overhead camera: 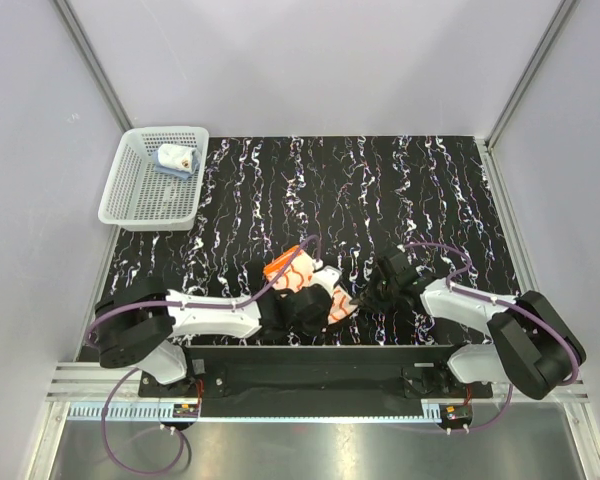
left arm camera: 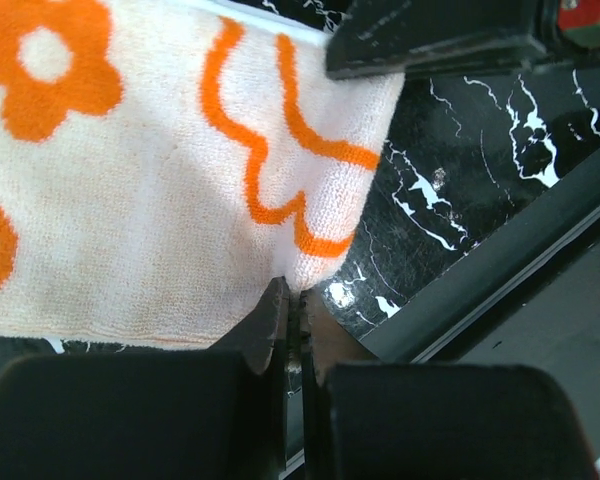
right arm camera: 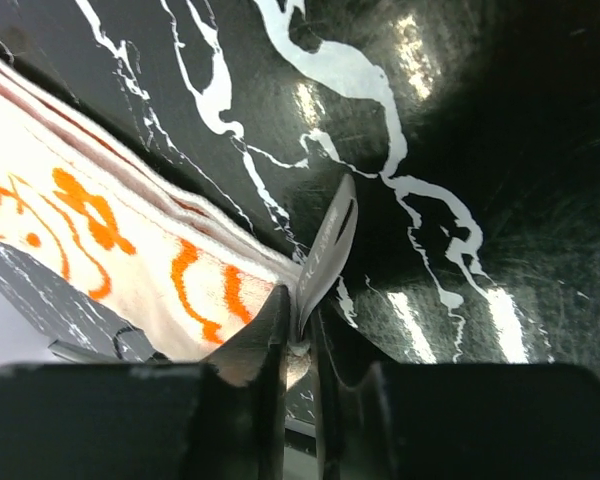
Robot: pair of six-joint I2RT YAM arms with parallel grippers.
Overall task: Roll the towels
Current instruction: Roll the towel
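From the overhead view, both arms are bent in toward the middle of the near edge. The orange towel [overhead camera: 292, 270] is bunched up between them. The left pincer [overhead camera: 308, 306] is on its near side and the right pincer [overhead camera: 363, 299] is at its right end, where the white side shows. The blue towel [overhead camera: 172, 159] is well away, far off to the left of the left pincer, lying in the white basket [overhead camera: 140, 205] at the far corner of the black marbled table [overhead camera: 430, 190].

In the left wrist view, the left pincer [left arm camera: 292, 296] has its jaws squeezed right together, and the corner of the orange towel [left arm camera: 170, 190] runs into the tips, so it looks pinched. The rest of the cloth spreads up and left from there, white with orange flower outlines. The right pincer [left arm camera: 430, 35] sits just past the towel's far edge.

In the right wrist view, the right pincer [right arm camera: 300, 292] is narrow too, nipping the very corner of the orange towel [right arm camera: 130, 235], which trails off to its left. Glossy table [right arm camera: 450, 150] is on its right. There's some small lettering on the towel's pale tag at the fingertips, but I can't read it.
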